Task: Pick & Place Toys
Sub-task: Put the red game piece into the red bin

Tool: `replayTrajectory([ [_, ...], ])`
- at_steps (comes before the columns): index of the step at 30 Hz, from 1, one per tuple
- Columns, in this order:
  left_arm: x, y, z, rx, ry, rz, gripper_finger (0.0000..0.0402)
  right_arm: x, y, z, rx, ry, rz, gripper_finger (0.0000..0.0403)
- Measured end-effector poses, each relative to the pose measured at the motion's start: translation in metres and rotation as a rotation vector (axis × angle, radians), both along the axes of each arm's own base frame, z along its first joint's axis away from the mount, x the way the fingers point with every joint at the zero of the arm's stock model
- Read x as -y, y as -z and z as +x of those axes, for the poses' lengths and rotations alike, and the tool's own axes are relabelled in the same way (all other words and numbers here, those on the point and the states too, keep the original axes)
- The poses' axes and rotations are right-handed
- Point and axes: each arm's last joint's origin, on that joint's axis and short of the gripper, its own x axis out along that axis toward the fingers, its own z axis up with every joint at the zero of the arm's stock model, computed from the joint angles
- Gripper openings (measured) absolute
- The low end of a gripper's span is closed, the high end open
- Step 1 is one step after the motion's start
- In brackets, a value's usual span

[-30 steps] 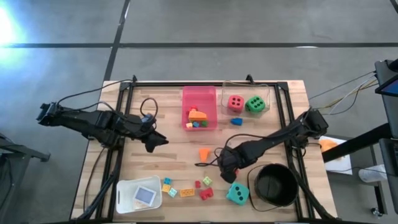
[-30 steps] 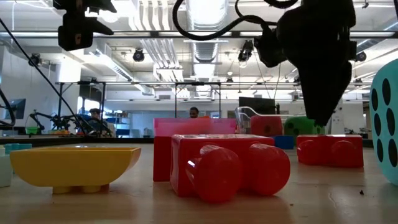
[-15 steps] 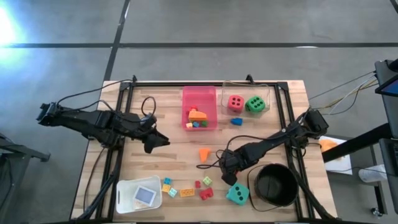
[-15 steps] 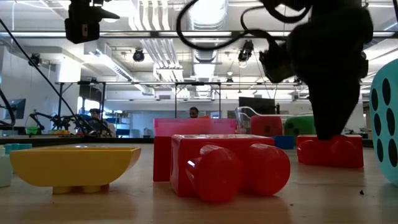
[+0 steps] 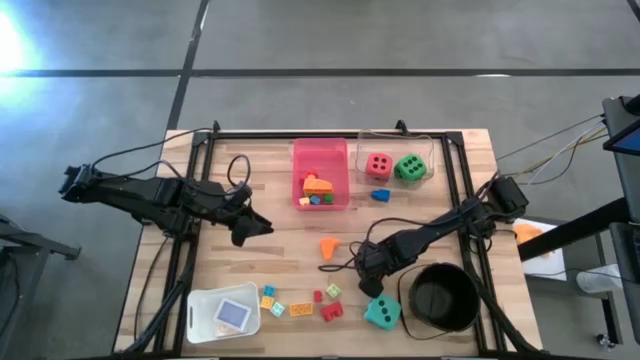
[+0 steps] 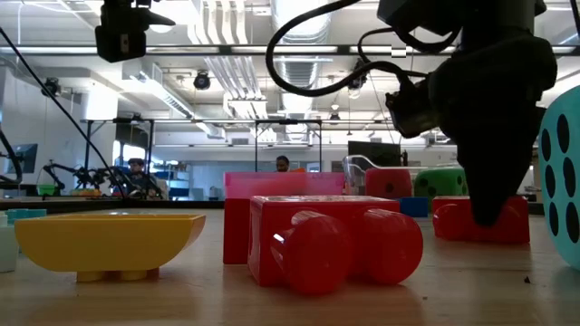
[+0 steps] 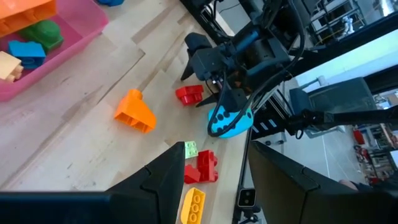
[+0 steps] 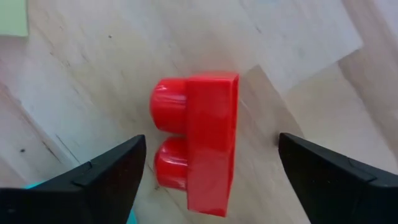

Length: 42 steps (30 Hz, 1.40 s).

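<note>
Small red two-stud plastic brick (image 8: pixel 202 142) lies on its side on the wooden surface (image 5: pixel 290 245), studs sideways, between the orange wedge brick (image 5: pixel 329 246), teal dotted die (image 5: pixel 381 312) and black round bucket (image 5: pixel 443 297). Right gripper (image 5: pixel 371 283), jaws spread wide and empty, has descended to straddle it. Left gripper (image 5: pixel 252 228) hovers apart, jaws partly parted, empty.

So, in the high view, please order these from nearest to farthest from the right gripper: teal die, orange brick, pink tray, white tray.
1. Teal die, just below the right gripper.
2. Orange brick, up and to its left.
3. Pink tray, far side of the table.
4. White tray, near-left corner.
</note>
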Motion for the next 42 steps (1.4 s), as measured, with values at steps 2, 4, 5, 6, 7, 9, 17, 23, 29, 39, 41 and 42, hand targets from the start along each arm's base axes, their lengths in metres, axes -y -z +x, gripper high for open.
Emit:
replayTrajectory([
  [2,0.0,0.0,0.0,-0.001,0.005,-0.003,0.0181,0.0,0.003,-0.001,0.003,-0.005,0.01,0.0328],
  [4,0.0,0.0,0.0,-0.001,0.007,-0.004,0.0181,0.001,0.004,-0.002,-0.002,0.003,0.011,0.0304],
  [5,0.0,0.0,0.0,-0.001,0.007,-0.004,0.0181,0.001,0.005,-0.003,-0.005,0.006,0.01,0.0292],
  [6,0.0,0.0,0.0,0.0,0.007,-0.004,0.0181,0.001,0.005,-0.003,-0.006,0.011,0.009,0.0279],
  [7,0.0,0.0,0.0,-0.001,0.007,-0.004,0.0181,0.002,0.006,-0.004,-0.008,0.015,0.008,0.0268],
  [9,0.0,0.0,0.0,-0.001,0.007,-0.004,0.0181,0.003,0.006,-0.004,-0.014,0.022,0.008,0.0244],
  [17,0.0,0.0,0.0,-0.001,0.006,-0.006,0.0181,0.002,0.007,-0.004,-0.013,0.033,0.02,0.0164],
  [23,0.0,0.0,0.0,-0.001,0.006,-0.005,0.0181,0.0,0.003,-0.002,-0.002,0.024,0.033,0.0119],
  [29,0.0,0.0,0.0,-0.001,0.005,-0.005,0.0181,-0.002,-0.005,0.005,0.012,0.021,0.024,0.0072],
  [39,0.0,0.0,0.0,-0.003,0.005,-0.005,0.0181,-0.005,-0.014,0.012,0.038,0.012,0.057,0.0013],
  [41,0.0,0.0,0.0,-0.003,0.005,-0.005,0.0181,-0.006,-0.018,0.014,0.04,0.024,0.061,0.0013],
  [42,0.0,0.0,0.0,-0.003,0.005,-0.006,0.0181,-0.006,-0.021,0.014,0.041,0.024,0.061,0.0012],
])
